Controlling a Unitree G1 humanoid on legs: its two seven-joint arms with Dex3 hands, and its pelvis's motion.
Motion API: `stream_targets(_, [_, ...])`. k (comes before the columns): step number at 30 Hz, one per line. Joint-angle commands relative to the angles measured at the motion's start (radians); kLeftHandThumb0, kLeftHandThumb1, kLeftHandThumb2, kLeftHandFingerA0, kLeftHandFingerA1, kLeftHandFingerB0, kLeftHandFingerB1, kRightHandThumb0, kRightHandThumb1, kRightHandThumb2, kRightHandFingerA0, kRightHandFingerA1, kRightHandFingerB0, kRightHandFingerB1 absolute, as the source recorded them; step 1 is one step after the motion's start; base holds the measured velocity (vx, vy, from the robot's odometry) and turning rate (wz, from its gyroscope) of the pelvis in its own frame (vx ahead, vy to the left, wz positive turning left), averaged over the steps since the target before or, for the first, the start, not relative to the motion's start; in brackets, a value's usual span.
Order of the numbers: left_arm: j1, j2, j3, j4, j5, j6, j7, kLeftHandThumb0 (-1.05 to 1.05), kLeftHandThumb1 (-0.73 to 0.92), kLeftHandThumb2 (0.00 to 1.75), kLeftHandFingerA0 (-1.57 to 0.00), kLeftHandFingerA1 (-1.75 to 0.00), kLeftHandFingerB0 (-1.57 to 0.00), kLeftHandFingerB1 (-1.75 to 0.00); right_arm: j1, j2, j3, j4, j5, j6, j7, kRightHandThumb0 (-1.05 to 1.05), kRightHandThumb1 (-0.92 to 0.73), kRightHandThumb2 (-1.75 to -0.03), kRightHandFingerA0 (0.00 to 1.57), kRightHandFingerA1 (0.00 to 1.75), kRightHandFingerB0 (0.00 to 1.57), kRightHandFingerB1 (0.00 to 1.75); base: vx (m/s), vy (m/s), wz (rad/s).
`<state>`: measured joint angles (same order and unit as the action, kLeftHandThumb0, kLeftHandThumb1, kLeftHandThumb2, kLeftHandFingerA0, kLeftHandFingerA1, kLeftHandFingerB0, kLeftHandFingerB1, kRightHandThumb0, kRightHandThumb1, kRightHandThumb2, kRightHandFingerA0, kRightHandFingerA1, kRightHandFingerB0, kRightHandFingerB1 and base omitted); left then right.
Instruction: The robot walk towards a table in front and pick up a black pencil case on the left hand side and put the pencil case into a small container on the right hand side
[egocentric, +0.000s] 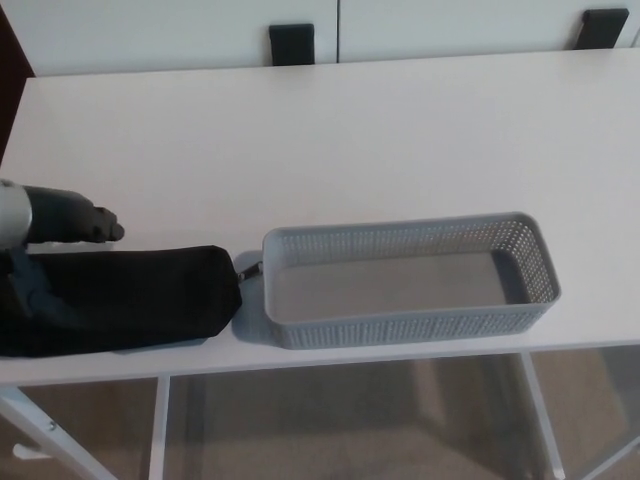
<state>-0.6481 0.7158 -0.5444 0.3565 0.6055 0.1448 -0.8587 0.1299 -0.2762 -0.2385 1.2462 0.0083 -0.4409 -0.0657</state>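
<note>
The black pencil case (140, 298) lies flat near the front left edge of the white table (330, 140). Its zipper pull (250, 270) points at the grey mesh basket (410, 325), which stands empty just to its right. My left hand (62, 218) comes in from the left edge and is open. One finger stretches along the far side of the case, and a darker part of the hand lies over the case's left end. The case rests on the table, not lifted. My right hand does not show.
Two black handles of a white cabinet show behind the table's far edge. The table's front edge runs just below the case and basket, with white legs (158, 430) and the floor under it.
</note>
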Motion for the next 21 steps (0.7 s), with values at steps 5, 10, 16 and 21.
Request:
stream_targets(5, [-0.031,-0.018,-0.02,0.041,0.066,0.036,-0.034,-0.79,0.46,0.92,0.0,-0.01,0.0,0.0,-0.008,-0.01,-0.017,0.003,0.017,0.007,0.007,-0.3,-0.52,-0.56,0.71,0.49,0.43,0.39,0.0,0.0,0.0])
stream_targets(10, [-0.031,-0.023,-0.03,0.066,0.088,0.04,-0.021,-0.99,0.4,0.68,0.0,0.0,0.0,0.0,0.001,-0.01,-0.016,-0.004,0.013,-0.001,0.006,-0.3,-0.52,-0.56,0.72,0.53,0.43,0.4,0.0,0.0,0.0])
stream_targets(16, [-0.036,-0.033,-0.037,0.108,0.107,0.043,-0.015,-0.96,0.47,0.56,0.0,0.0,0.0,0.0,0.001,-0.011,-0.012,-0.005,0.008,-0.001,0.003,-0.4,-0.43,-0.71,0.66,0.6,0.39,0.48,0.0,0.0,0.0])
stream_targets(21, [-0.027,-0.032,-0.041,0.096,0.117,0.036,-0.033,-1.03,0.38,0.71,0.0,0.0,0.0,0.0,-0.001,-0.011,-0.018,0.003,0.014,0.0,0.008,-0.38,-0.42,-0.7,0.66,0.6,0.39,0.48,0.0,0.0,0.0])
